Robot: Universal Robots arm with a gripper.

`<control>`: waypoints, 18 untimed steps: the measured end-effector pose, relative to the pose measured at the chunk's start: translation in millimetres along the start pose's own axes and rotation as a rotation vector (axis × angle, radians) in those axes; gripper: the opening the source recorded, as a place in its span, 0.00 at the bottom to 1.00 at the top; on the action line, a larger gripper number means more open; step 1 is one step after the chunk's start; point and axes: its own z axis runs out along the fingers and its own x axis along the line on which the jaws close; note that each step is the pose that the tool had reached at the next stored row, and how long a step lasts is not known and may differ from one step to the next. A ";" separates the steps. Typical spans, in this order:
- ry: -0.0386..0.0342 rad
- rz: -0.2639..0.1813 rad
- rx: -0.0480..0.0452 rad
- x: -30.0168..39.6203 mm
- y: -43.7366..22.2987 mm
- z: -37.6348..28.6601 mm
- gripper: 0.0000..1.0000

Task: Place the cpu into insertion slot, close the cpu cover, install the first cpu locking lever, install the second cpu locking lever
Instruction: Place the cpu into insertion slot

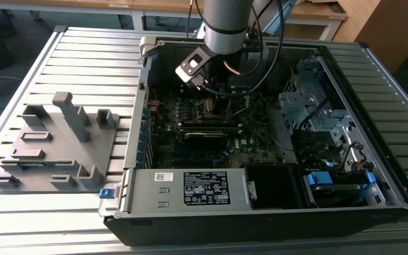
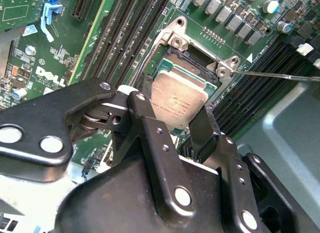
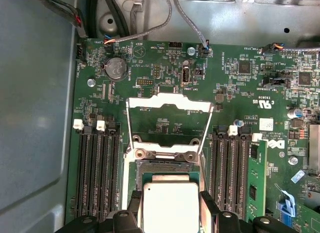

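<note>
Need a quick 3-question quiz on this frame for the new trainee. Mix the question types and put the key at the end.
1. True or false: the cpu cover is closed down over the insertion slot.
2. What is the gripper clamped on? A) a memory stick B) the cpu C) a cable
3. Fill in: in the exterior view, the grey fixture plate lies to the exterior view's ____ of the computer case.

Key:
1. False. The cover stands swung open, away from the slot.
2. B
3. left
</note>
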 end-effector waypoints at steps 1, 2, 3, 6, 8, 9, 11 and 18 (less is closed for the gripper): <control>-0.0001 0.000 0.0001 0.0 0.0 0.5 0.54; -0.0001 0.000 0.0001 0.0 -0.1 0.9 0.54; -0.0002 0.000 0.0001 -0.1 -0.1 1.3 0.54; -0.0004 0.000 0.0003 -0.1 -0.1 1.9 0.54; -0.0002 0.000 0.0002 -0.1 -0.1 2.2 0.54; 0.0000 0.000 0.0000 0.0 -0.1 2.6 0.54; 0.0000 0.000 0.0000 0.0 -0.1 4.0 0.54; -0.0007 0.023 -0.0003 -0.1 -0.3 8.3 0.54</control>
